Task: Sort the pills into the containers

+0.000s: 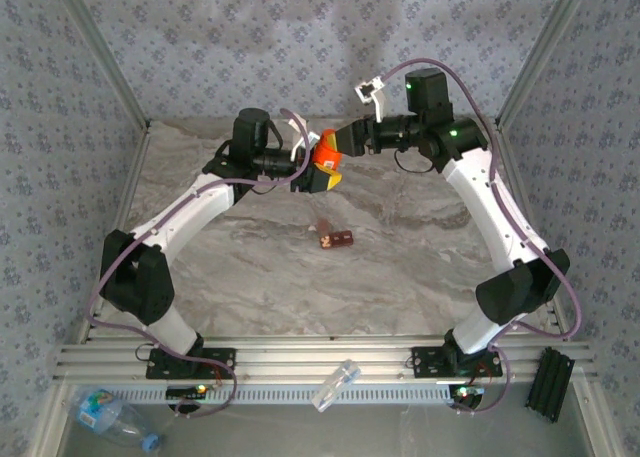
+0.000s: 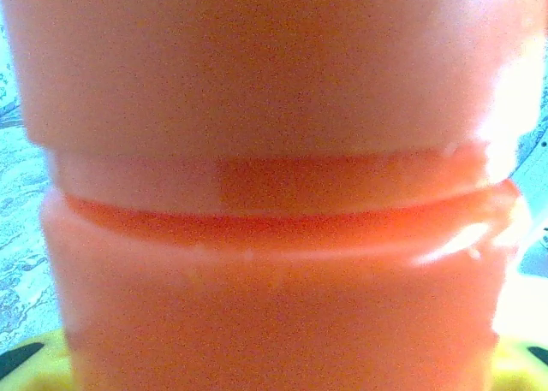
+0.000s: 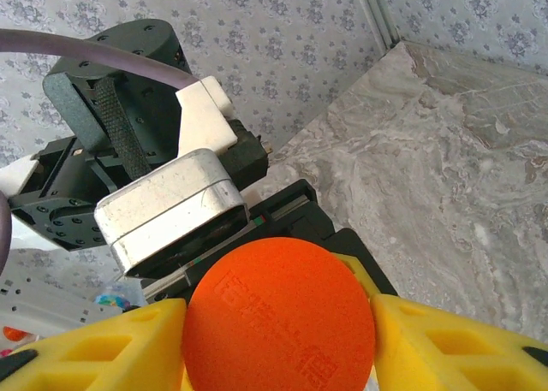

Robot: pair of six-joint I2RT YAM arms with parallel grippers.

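The orange-red pill bottle [image 1: 326, 155] hangs in the air over the far middle of the marble table. My left gripper [image 1: 320, 173] is shut on the bottle's body, which looms large in the left wrist view [image 2: 274, 263], with yellow fingertips [image 2: 34, 361] at the bottom corners. My right gripper [image 1: 342, 143] comes in from the right. Its yellow fingers [image 3: 94, 348] press both sides of the round orange cap [image 3: 278, 314]. A small red-brown item [image 1: 336, 240], too small to tell whether it is pills, lies on the table.
A clear water bottle with a blue label [image 1: 110, 414] lies at the near left below the rail. A small clear container [image 1: 335, 385] rests on the rail, and a black block [image 1: 553, 382] sits at the near right. Patterned walls close in three sides.
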